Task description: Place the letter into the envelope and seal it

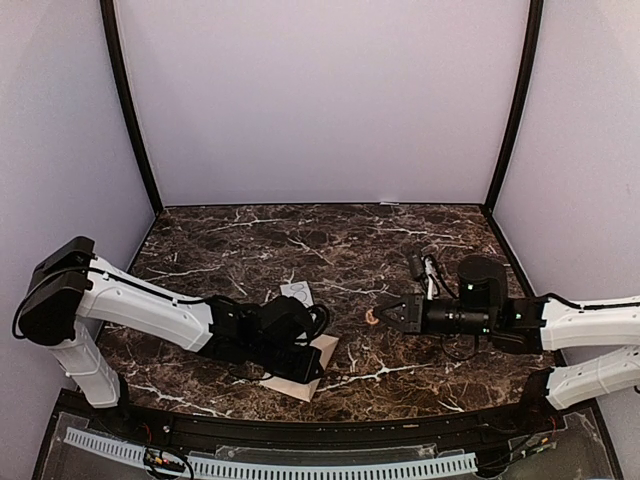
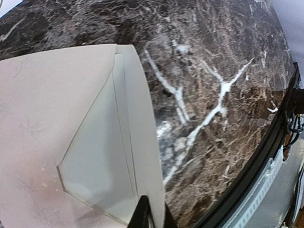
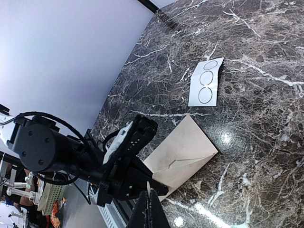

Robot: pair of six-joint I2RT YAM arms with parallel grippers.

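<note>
Left wrist view is showing my left claw (image 2: 147, 216) clenched at the edge of the pinkish-tan paper envelope (image 2: 42, 118), which is lying flat on the dark marble bench (image 2: 228, 57) close to its front rim; whether any paper is caught between the tips I cannot tell. The plain cream-white creased letter (image 2: 97, 161) is showing through the envelope's V-shaped mouth and, I am judging, the pale band beyond it is the envelope's own flap, partly raised. Folding the flap over a letter not fully seated is likely to leave the seal buckling or gaping. My right claw (image 1: 378, 316) is hanging clenched on a small round orange sticker, well apart, so nothing is pinning the envelope. Any drag from me is risking sliding it toward the rim, or pulling the letter back out.
</note>
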